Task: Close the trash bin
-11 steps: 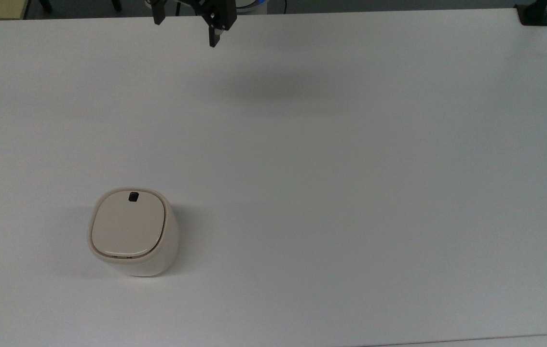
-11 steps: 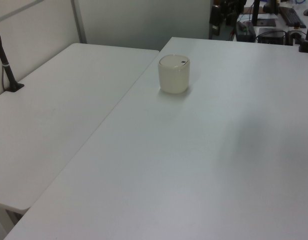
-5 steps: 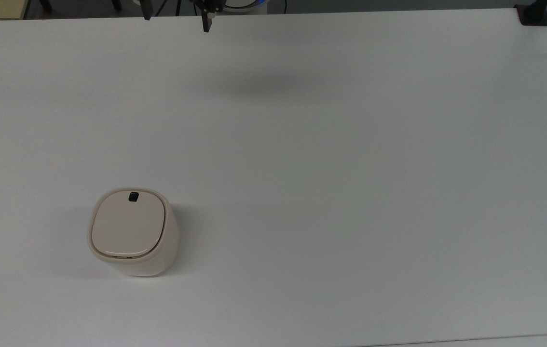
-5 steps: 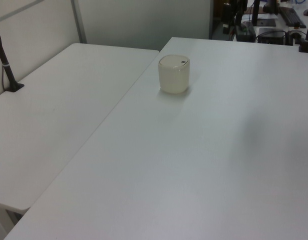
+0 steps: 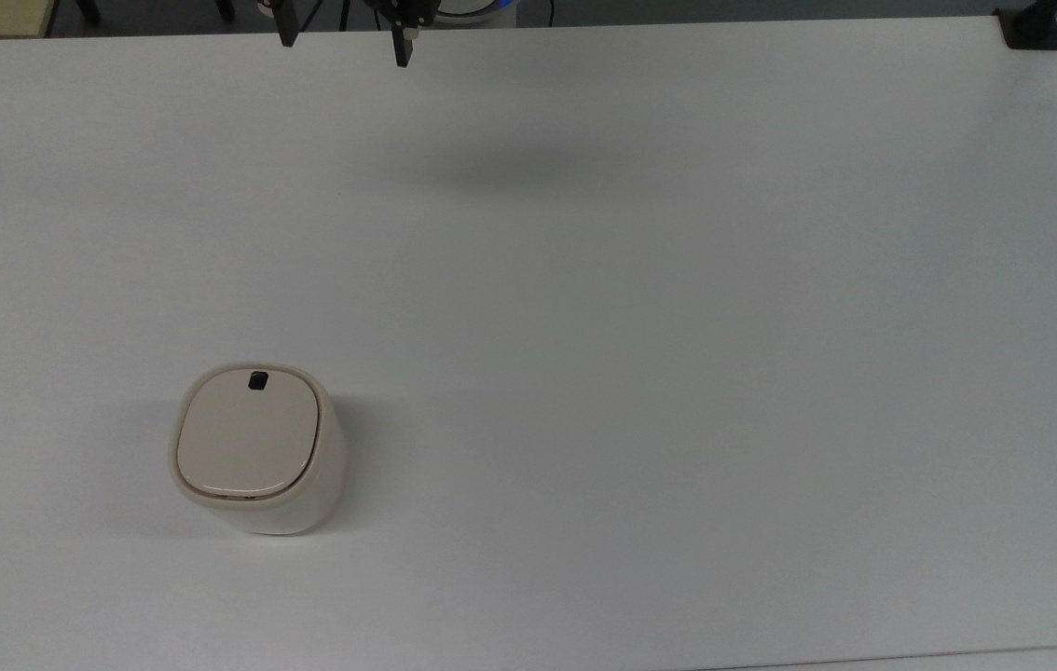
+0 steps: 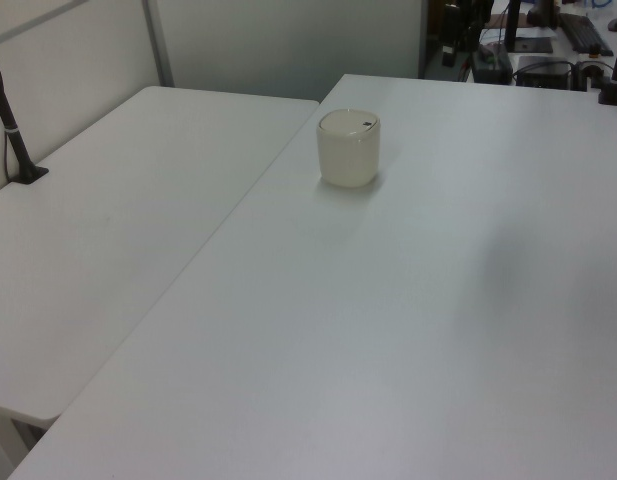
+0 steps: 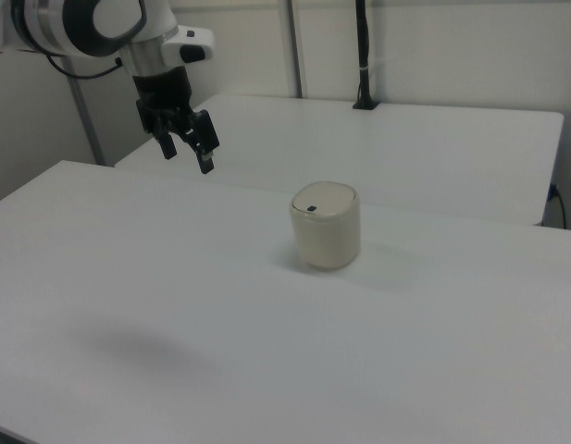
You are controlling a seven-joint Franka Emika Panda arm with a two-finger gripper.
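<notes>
The cream-beige trash bin [image 5: 253,447] stands upright on the white table [image 5: 678,326], in the top view's lower left. Its flat lid lies level on the rim, with the small black latch button [image 5: 257,380] at the lid's far edge. The bin [image 6: 348,148] also appears in the left view, and in the right view the bin [image 7: 326,225] sits mid-table. My gripper [image 5: 344,42] hangs high over the table's far edge, far from the bin, open with nothing between its fingers. In the right view the gripper [image 7: 187,155] hovers up and to the left of the bin.
A second white table [image 6: 118,230] adjoins the work table on the left view's left, with a black clamped post [image 6: 13,130] on it. Another black clamp [image 5: 1030,28] sits at the table's far right corner in the top view.
The gripper has drawn back toward the top view's upper edge, and its fingers stand as wide apart as before. The bin has not moved and its lid looks the same.
</notes>
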